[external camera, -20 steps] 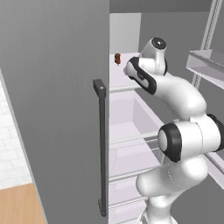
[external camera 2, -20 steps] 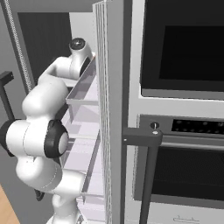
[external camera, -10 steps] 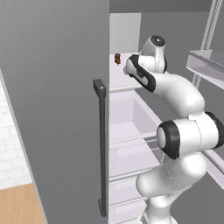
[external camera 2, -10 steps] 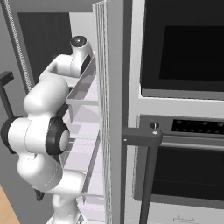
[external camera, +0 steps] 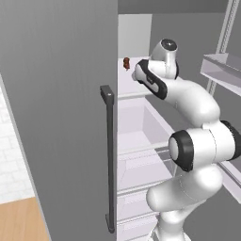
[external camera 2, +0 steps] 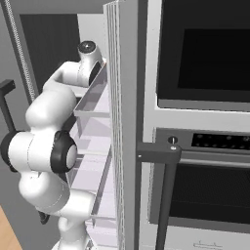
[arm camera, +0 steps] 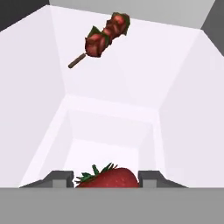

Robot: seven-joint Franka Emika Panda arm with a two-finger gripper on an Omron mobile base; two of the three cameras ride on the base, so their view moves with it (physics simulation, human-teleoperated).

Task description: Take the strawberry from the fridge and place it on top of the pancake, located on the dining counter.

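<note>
The strawberry, bright red with green leaves, lies on a white shelf inside the fridge and sits low in the hand view. My gripper has its jaws closed in on the berry's two sides, with the fingertips right against it. In the left base view my arm reaches into the upper shelf of the open fridge, the hand close to the shelf's front. The pancake and the dining counter are out of view.
A dark red skewer of food stands farther back on the same shelf, also seen as the skewer. The fridge door's dark bar handle is to the left. Door bins and a wall oven lie to the right.
The jaws have drawn in from wide open onto the strawberry. The arm has hardly moved.
</note>
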